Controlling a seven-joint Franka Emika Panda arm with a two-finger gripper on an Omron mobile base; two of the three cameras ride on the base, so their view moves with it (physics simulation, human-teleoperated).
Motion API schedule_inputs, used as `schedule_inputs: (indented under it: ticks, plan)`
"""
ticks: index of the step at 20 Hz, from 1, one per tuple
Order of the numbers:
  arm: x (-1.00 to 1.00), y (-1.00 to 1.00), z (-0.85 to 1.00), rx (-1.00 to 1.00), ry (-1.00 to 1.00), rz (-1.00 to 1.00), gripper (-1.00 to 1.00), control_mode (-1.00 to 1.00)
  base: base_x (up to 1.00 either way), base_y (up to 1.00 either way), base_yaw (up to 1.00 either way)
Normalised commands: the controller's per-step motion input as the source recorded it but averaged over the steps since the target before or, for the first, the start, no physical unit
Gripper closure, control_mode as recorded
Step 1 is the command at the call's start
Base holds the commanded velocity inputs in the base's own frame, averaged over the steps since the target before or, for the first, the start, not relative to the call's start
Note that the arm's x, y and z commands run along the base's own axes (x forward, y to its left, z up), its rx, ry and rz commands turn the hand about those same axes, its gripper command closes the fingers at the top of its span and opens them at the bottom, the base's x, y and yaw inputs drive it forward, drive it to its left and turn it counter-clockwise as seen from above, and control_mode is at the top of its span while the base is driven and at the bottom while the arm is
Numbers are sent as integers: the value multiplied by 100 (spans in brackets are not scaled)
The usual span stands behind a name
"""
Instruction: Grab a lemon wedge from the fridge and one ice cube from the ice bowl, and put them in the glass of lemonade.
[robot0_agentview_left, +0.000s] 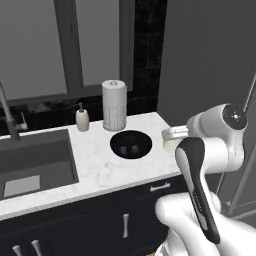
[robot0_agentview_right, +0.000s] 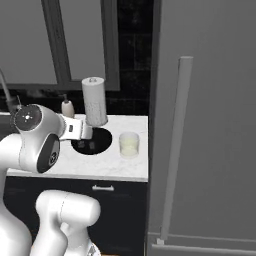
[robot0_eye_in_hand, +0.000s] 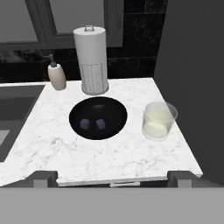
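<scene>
The glossy black ice bowl (robot0_eye_in_hand: 99, 107) sits on the white marble counter with two ice cubes in it, one (robot0_eye_in_hand: 84, 124) beside the other (robot0_eye_in_hand: 100, 124). The glass of lemonade (robot0_eye_in_hand: 159, 120) stands just right of the bowl, near the counter's end. My gripper (robot0_eye_in_hand: 113, 179) hovers open and empty above the counter's front edge, short of both. From the base, the bowl (robot0_agentview_left: 131, 137) and glass (robot0_agentview_right: 129, 144) lie beyond my arm. The grey fridge (robot0_agentview_right: 210, 125) is closed, its bar handle (robot0_agentview_right: 177, 145) facing me. The lemon wedge is out of view.
A white paper-towel roll (robot0_eye_in_hand: 92, 59) and a beige soap bottle (robot0_eye_in_hand: 57, 76) stand behind the bowl by the window. The sink basin (robot0_agentview_left: 32, 165) and its faucet (robot0_agentview_left: 10, 117) are to the left. Dark cabinets (robot0_agentview_left: 125, 220) run under the counter.
</scene>
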Motion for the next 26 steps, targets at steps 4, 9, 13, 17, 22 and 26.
schedule_inputs:
  ticks: [4,9,13,17,22,26]
  plan:
    - [0,0,0,0,0,0,-100,100,44,26,-8]
    - [0,0,0,0,0,0,-100,100,60,75,-7]
    - [0,0,0,0,0,0,-100,100,55,45,0]
    - [59,10,-24,-12,61,1,-100,-100,0,0,0]
    - [49,13,-57,-10,55,1,-100,-100,0,0,0]
    - [17,0,-70,1,24,9,-100,-100,0,0,0]
